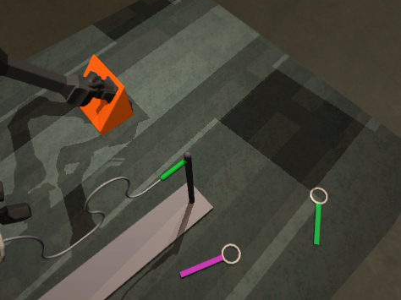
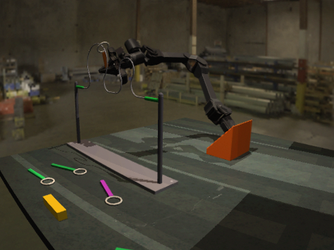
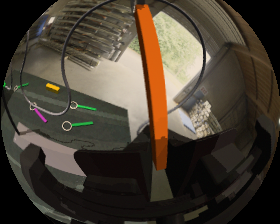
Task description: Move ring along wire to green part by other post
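Observation:
My gripper [image 2: 106,65] [image 3: 159,159] is shut on the orange handle [image 2: 104,58] [image 3: 154,85], with the handle standing nearly upright. The pale ring [image 2: 97,47] is above the handle, around the top of the wire's tall hump beyond the far green part. The thin grey wire [image 2: 88,65] [image 1: 102,220] [image 3: 64,65] appears to run through it; contact is too small to tell. One green part [image 2: 151,98] [image 1: 173,170] is beside the near post [image 2: 160,141] [image 1: 189,182]; the other green part [image 2: 80,86] is beside the far post [image 2: 77,116]. The ring is mostly hidden in the wrist view.
The posts stand on a pale base strip [image 2: 116,163] [image 1: 127,249]. A magenta-handled ring [image 2: 106,188] [image 1: 200,267], green-handled rings and a yellow block [image 2: 54,205] [image 3: 52,87] lie on the table. The arm reaches in from an orange wedge [image 2: 236,142] [image 1: 116,114]. Wire bends hang near the gripper.

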Motion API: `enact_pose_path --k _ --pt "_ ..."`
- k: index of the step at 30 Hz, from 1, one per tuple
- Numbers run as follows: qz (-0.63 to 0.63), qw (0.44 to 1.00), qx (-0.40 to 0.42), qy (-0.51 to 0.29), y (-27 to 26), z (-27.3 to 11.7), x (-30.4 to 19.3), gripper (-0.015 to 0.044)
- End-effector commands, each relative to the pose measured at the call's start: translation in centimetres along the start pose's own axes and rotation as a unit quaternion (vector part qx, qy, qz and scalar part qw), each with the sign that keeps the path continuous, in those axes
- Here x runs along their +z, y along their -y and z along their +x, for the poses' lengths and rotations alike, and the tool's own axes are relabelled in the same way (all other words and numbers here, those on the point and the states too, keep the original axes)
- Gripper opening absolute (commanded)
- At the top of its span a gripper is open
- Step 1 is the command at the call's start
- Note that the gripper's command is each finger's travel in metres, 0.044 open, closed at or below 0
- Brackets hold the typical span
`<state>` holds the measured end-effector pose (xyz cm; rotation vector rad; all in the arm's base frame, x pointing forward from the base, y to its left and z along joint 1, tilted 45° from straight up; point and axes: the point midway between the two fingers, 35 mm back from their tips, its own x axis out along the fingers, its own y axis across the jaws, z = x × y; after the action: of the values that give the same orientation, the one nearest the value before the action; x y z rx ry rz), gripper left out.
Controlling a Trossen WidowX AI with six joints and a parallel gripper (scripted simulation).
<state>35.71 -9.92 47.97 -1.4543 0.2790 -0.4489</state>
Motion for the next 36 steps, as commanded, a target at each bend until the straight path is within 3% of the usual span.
enact_pose_path --k 1,36 --pt "-0.025 1.0 -0.013 0.005 0.1 0.0 0.0 -0.015" --pt "-0.213 0.969 -0.12 0.029 1.6 0.0 0.4 -0.015"
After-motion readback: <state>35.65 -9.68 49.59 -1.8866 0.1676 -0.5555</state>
